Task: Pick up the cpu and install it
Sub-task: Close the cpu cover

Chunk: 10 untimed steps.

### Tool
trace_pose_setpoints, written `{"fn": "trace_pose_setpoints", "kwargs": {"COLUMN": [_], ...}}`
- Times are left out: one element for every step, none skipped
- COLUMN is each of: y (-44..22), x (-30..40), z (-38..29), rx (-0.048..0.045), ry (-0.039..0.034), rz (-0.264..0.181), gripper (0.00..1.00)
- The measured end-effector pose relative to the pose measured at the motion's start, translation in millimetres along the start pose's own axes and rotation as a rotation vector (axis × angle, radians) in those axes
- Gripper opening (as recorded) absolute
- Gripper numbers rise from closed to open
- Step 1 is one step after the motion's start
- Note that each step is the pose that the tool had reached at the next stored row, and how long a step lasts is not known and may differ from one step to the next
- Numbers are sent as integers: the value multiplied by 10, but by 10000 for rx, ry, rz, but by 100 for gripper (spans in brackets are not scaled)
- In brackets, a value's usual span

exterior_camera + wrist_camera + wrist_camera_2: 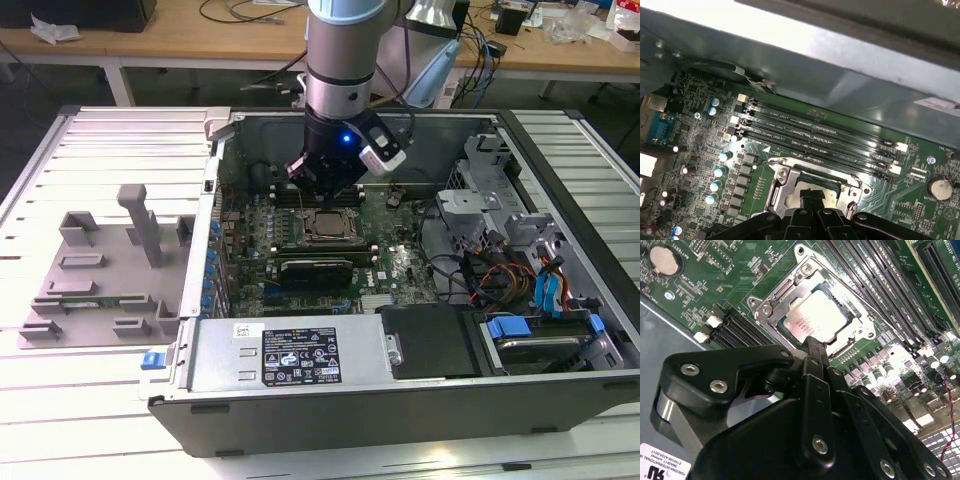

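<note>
The gripper (812,347) is matte black all over, dotted with silver screw heads. The arm (340,60) above it is silver-grey, with a small blue light glowing low on it. The cpu (817,320) has a silvery-grey top with faint dark print, and its socket frame (767,310) is bright bare metal. Around it the motherboard (740,270) is deep green flecked with white lettering, and the memory slots (815,135) run as black stripes with white end clips. The computer case (400,420) is dark grey outside, pale steel within — blue tabs (505,328) and red and orange cables (495,283) stand out. The table (100,140) is white — ribbed in even lines.
</note>
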State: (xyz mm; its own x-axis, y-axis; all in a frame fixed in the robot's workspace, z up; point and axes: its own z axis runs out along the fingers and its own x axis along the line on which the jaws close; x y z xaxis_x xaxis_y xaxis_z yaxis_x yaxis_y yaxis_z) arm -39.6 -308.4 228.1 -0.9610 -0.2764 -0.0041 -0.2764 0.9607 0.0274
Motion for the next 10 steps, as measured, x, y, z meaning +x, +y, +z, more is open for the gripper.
{"fn": "trace_pose_setpoints", "kwargs": {"y": [-9,-23,-32,-35,-36,-36,-36,-36,-36,-36], "x": [3,6,9,10,10,10,10,10,11,10], "z": [1,1,1,1,2,1,1,2,1,1], "rx": [2,5,46,109,206,301,445,459,460,461], "ry": [-3,-6,3,18,40,63,99,102,102,103], "rz": [127,240,344,432,541,615,692,695,695,695], "gripper": [11,11,11,11,11,11,11,11,11,11]}}
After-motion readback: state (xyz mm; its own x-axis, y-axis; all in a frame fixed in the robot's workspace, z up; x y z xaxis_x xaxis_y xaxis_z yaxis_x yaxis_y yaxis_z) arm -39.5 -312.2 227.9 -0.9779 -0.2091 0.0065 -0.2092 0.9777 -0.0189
